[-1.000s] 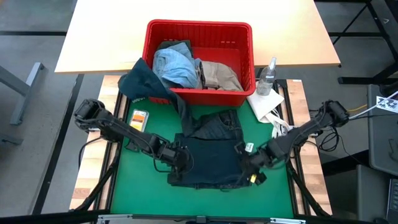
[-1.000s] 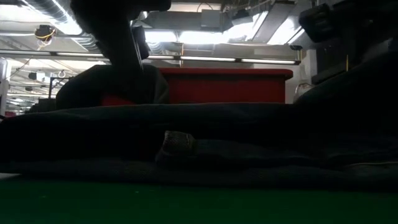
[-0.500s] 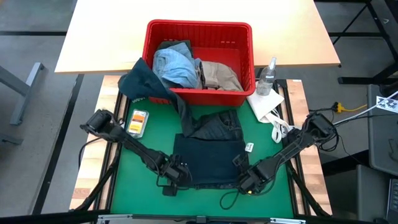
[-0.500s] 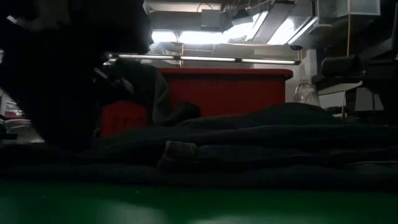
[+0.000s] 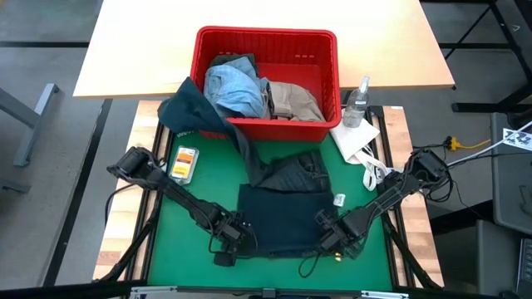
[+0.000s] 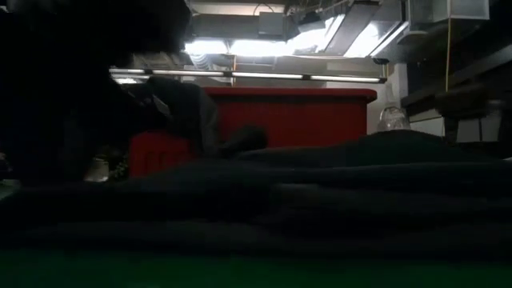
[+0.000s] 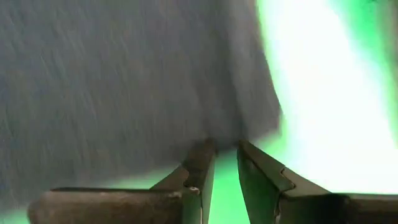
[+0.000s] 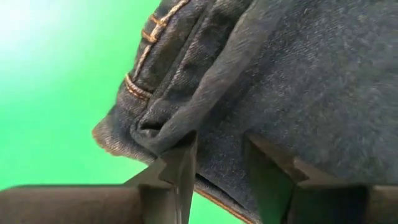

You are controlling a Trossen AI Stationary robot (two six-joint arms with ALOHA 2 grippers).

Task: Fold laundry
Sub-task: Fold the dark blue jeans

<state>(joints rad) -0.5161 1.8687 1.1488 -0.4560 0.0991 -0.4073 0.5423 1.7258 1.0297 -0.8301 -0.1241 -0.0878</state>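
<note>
Navy jeans [image 5: 281, 218]: partly on green mat [image 5: 179, 249], below basket [image 5: 328, 62], one leg over its rim.
L gripper [image 5: 231, 241]: at jeans' near-left corner, fingers narrow, hem between tips.
R gripper [image 5: 331, 239]: near-right corner, fingers open over denim fold.

Dim low view (backlit), wrist glare

I see dark navy jeans [image 5: 283, 218] with orange-tan stitching just ahead of my right fingers [image 8: 180, 165], which are dark. The left fingers [image 7: 198, 168] are dark too, at the jeans' plain navy edge. Under both lies the bright green surface [image 5: 170, 223]. Farther from the fingers, the red basket [image 5: 268, 40] holds light blue denim [image 5: 233, 87] and a beige khaki piece [image 5: 295, 100]; a leg of the navy jeans drapes over its rim.
</note>
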